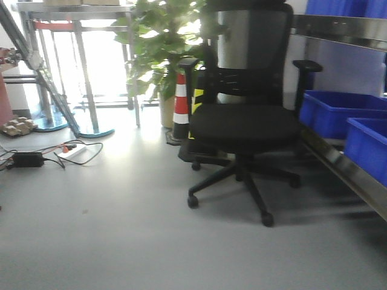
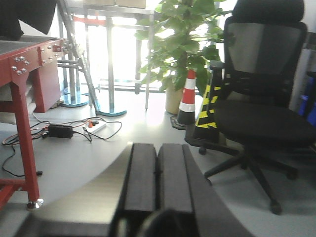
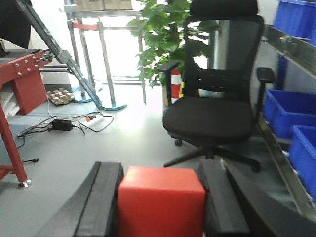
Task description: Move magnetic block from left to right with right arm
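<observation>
Since the red magnetic block (image 3: 161, 205) sits clamped between the two black fingers (image 3: 104, 197) of the right gripper (image 3: 161, 195), the pick-up part looks done. Both pads press on the cube's sides, and it fills the gap edge to edge. The fingers point out level into the room, not down at any surface. No mat or tabletop shows under or ahead of the tool, so I can't tell how far right the block has got. My read is mid-carry: grasp done; moving over, lowering and letting go all left to do.

The left gripper (image 2: 157, 160) has its fingers pressed flat together with nothing between them. It looks idle and also points out level at the room, which fits a right-arm-only job.

Ahead of the right gripper's tips is bare grey floor. Further ahead stands a black office chair (image 3: 212, 118), slightly right of the fingers. Ahead and to the left are loose cables (image 3: 74, 123) and a red metal frame (image 3: 22, 84). Far ahead, behind the chair, are a striped cone (image 3: 175, 84) and a leafy plant (image 3: 160, 39). Blue bins (image 3: 291, 108) sit off to the right of the tool. The front view shows neither arm and no block.
</observation>
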You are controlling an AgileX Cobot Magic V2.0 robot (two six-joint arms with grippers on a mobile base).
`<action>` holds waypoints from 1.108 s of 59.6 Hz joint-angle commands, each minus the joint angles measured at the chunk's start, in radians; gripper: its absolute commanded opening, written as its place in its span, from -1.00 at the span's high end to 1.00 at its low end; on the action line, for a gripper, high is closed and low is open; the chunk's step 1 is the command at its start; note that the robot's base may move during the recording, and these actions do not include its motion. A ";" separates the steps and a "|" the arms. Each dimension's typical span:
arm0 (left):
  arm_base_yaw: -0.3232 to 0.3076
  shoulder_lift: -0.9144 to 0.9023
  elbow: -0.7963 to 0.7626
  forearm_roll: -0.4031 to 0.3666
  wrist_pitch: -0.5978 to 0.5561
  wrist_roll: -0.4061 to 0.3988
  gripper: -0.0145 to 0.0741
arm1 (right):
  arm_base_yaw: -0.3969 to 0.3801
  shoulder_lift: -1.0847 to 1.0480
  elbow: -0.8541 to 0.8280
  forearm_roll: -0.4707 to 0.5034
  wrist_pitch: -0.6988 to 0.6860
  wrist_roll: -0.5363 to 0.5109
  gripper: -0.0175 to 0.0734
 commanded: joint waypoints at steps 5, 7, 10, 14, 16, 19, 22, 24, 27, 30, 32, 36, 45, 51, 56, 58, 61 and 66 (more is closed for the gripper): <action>0.002 -0.015 0.009 0.000 -0.094 -0.007 0.93 | -0.004 0.018 -0.025 -0.019 -0.089 -0.007 0.21; 0.002 -0.015 0.009 0.000 -0.094 -0.007 0.94 | -0.004 0.018 -0.025 -0.019 -0.089 -0.007 0.21; 0.002 -0.015 0.009 0.000 -0.094 -0.007 0.94 | -0.004 0.018 -0.025 -0.019 -0.089 -0.007 0.21; 0.002 -0.015 0.009 0.000 -0.094 -0.007 0.94 | -0.004 0.018 -0.025 -0.019 -0.089 -0.007 0.21; 0.002 -0.015 0.009 0.000 -0.094 -0.007 0.94 | -0.004 0.018 -0.025 -0.019 -0.089 -0.007 0.21; 0.002 -0.015 0.009 0.000 -0.094 -0.007 0.94 | -0.004 0.018 -0.025 -0.019 -0.089 -0.007 0.21; 0.002 -0.015 0.009 0.000 -0.094 -0.007 0.94 | -0.004 0.018 -0.025 -0.019 -0.089 -0.007 0.21; 0.002 -0.015 0.009 0.000 -0.094 -0.007 0.94 | -0.004 0.018 -0.025 -0.019 -0.089 -0.007 0.21; 0.002 -0.015 0.009 0.000 -0.094 -0.007 0.94 | -0.004 0.018 -0.025 -0.019 -0.089 -0.007 0.21; 0.002 -0.015 0.009 0.000 -0.094 -0.007 0.94 | -0.004 0.018 -0.025 -0.019 -0.089 -0.007 0.21; 0.002 -0.015 0.009 0.000 -0.094 -0.007 0.94 | -0.004 0.018 -0.025 -0.019 -0.089 -0.007 0.21; 0.002 -0.015 0.009 0.000 -0.094 -0.007 0.94 | -0.004 0.018 -0.025 -0.019 -0.089 -0.007 0.21; 0.002 -0.015 0.009 0.000 -0.094 -0.007 0.94 | -0.004 0.018 -0.025 -0.019 -0.089 -0.007 0.21; 0.002 -0.015 0.009 0.000 -0.094 -0.007 0.94 | -0.004 0.018 -0.025 -0.019 -0.089 -0.007 0.21; 0.002 -0.015 0.009 0.000 -0.094 -0.007 0.94 | -0.004 0.018 -0.025 -0.019 -0.089 -0.007 0.21; 0.002 -0.015 0.009 0.000 -0.094 -0.007 0.94 | -0.004 0.018 -0.025 -0.019 -0.089 -0.007 0.21; 0.002 -0.015 0.009 0.000 -0.094 -0.007 0.94 | -0.004 0.018 -0.025 -0.019 -0.089 -0.007 0.21; 0.002 -0.015 0.009 0.000 -0.094 -0.007 0.94 | -0.004 0.018 -0.025 -0.019 -0.089 -0.007 0.21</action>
